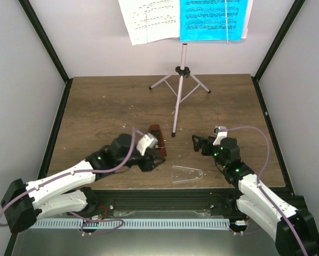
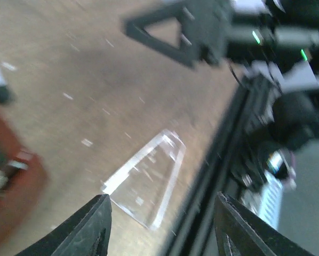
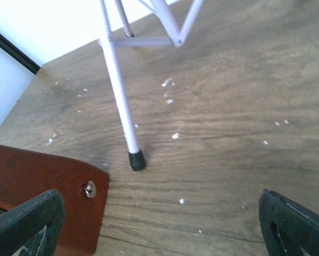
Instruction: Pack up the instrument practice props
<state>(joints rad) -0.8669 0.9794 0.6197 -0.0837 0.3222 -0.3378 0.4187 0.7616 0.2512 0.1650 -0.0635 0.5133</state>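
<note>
The pale pink music stand (image 1: pixel 179 88) rises at the back of the table, a white sheet (image 1: pixel 149 20) and a cyan sheet (image 1: pixel 210 20) on its desk. The brown metronome (image 1: pixel 157 140) lies on the table by my left gripper (image 1: pixel 157 160). That gripper is open with nothing between its fingers. In the left wrist view the metronome (image 2: pixel 10 197) is left of the gripper (image 2: pixel 162 229) and the clear cover (image 2: pixel 146 184) lies flat just ahead. My right gripper (image 1: pixel 198 144) is wide open and empty. In the right wrist view this gripper (image 3: pixel 159 229) faces the stand's black foot (image 3: pixel 136 159) and the metronome (image 3: pixel 42 186).
The clear cover (image 1: pixel 187 173) lies near the table's front edge, between the two arms. A black rail (image 1: pixel 165 200) runs along that edge. Dark frame posts (image 1: pixel 50 48) and pale walls close in the sides and back. The stand's tripod legs (image 1: pixel 194 85) spread over the rear middle.
</note>
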